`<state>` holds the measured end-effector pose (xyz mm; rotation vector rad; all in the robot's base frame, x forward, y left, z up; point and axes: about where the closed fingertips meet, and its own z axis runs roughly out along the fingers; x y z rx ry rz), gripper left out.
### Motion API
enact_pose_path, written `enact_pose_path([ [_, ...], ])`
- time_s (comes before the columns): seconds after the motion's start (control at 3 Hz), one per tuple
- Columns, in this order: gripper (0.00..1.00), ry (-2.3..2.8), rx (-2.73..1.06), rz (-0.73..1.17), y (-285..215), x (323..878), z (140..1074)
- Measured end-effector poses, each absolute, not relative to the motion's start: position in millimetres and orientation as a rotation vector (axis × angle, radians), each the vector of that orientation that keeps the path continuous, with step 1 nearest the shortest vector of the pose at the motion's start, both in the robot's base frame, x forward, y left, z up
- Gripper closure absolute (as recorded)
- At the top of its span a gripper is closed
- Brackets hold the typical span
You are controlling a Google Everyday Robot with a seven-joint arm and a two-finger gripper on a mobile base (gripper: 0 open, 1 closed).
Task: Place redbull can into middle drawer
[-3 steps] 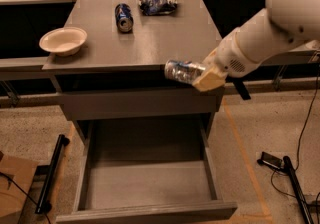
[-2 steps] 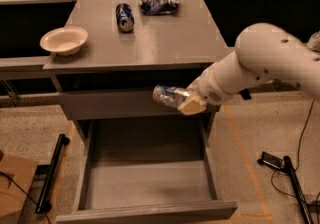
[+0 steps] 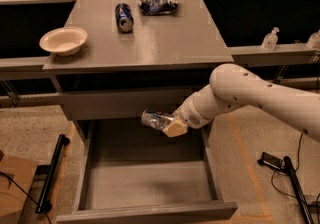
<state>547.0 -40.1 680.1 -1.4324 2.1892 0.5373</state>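
The tool [image 3: 171, 126] sits near the frame's center, below the front edge of the surface [image 3: 165, 43], and it is closed on the redbull can [image 3: 154, 118]. It grips the can at its right end, so most of the body sticks out to the left, lying nearly level. The can hangs in the air over the rear part of the middle drawer [image 3: 150, 212], which is pulled out toward the bottom of the frame with its floor bare. The can's top edge is close under the plain drawer panel [image 3: 110, 104] above it. I cannot tell whether they touch.

The white arm [image 3: 250, 93] reaches in from the right, crossing above the drawer's right wall.

Higher in the frame, well apart from all this, the surface carries a dark-blue can [image 3: 123, 17], a snack bag [image 3: 158, 4] and a white bowl [image 3: 63, 41].

Risks, as I judge them:
- An end grip on a can lying sideways is weak. A jolt could pivot it in the tool or let it slip out early.
- If it is let go from this height it would land on its side, and it may roll along the floor and knock the front board.
- Any upward drift could strike the panel above.
- Lowering the arm without clearing the right wall could nudge the drawer.
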Motion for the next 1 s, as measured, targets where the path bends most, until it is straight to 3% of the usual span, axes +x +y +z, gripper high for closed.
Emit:
enact_pose_path([
  [0.33,1.0,2.194,-1.502,0.601,-22,530,653],
  [0.67,1.0,2.209,-1.55,0.809,16,479,570],
  [1.0,1.0,2.219,-1.545,0.896,37,451,510],
])
